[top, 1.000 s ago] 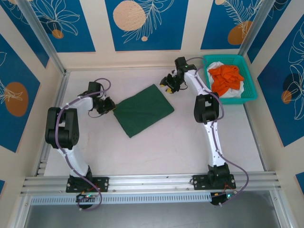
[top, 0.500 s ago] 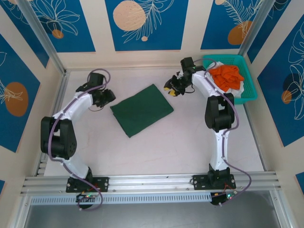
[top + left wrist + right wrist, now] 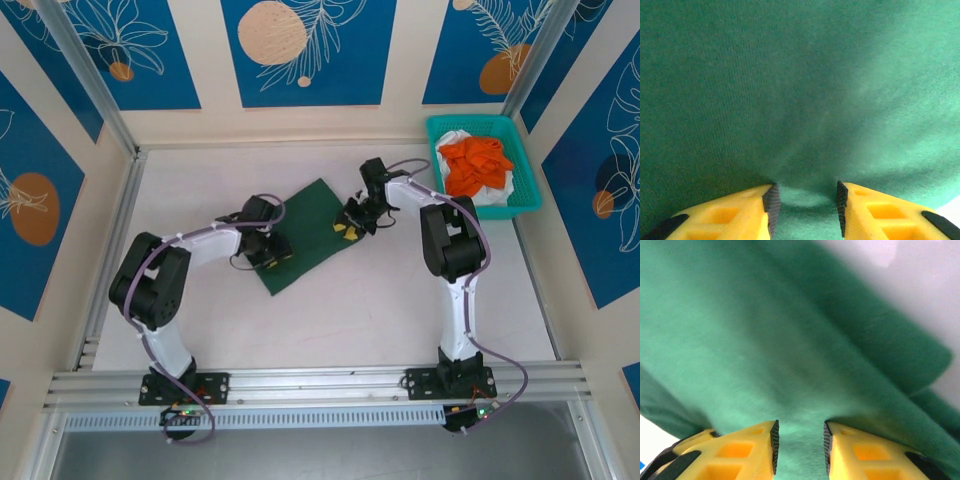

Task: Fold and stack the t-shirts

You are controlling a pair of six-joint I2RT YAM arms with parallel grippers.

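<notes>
White tabletop [image 3: 400,300], blue-panelled walls: dark green folded cloth t-shirt [image 3: 312,212] lies mid-table, long axis diag. near-left to far-right; bright orange cloth t-shirt [image 3: 478,160] heaped w/ a white one in teal plastic mesh basket [image 3: 484,122], far-right corner. Left gripper [image 3: 270,252] sits on the green shirt's near-left end, right gripper [image 3: 350,225] at its far-right end, so the cloth runs between them. Wrist views: both pairs of jaws part-closed, neither pinching the green cloth yet; next fold prob. goes across that long axis.
</notes>
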